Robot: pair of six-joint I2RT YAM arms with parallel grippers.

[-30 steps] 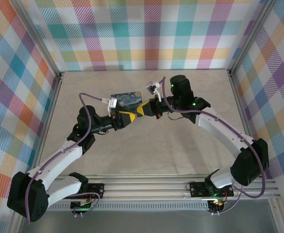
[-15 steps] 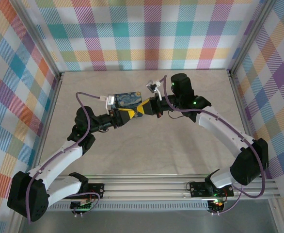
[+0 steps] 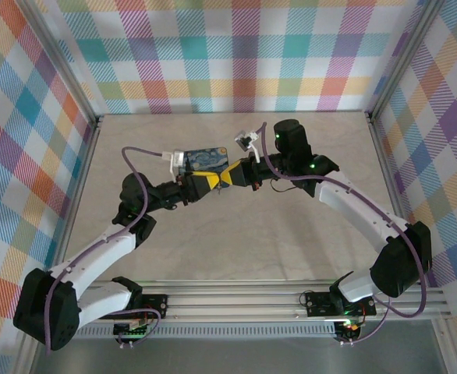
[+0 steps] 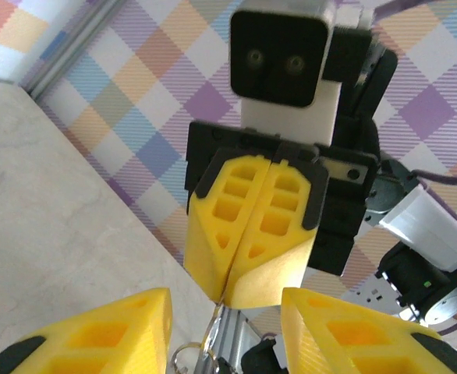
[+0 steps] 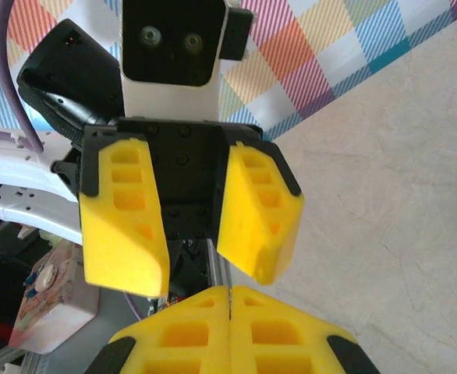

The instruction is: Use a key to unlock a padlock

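Your right pincer, clamped flat on the key, meets your left pincer, parted with its hold unclear, tip to tip at upper centre above the counter, evidently to reach the padlock, which I cannot make out between them.

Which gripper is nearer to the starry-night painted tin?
Left, slightly, judged from above. The left gripper lies along the near edge of the starry-night tin; the right gripper points at its near right corner.
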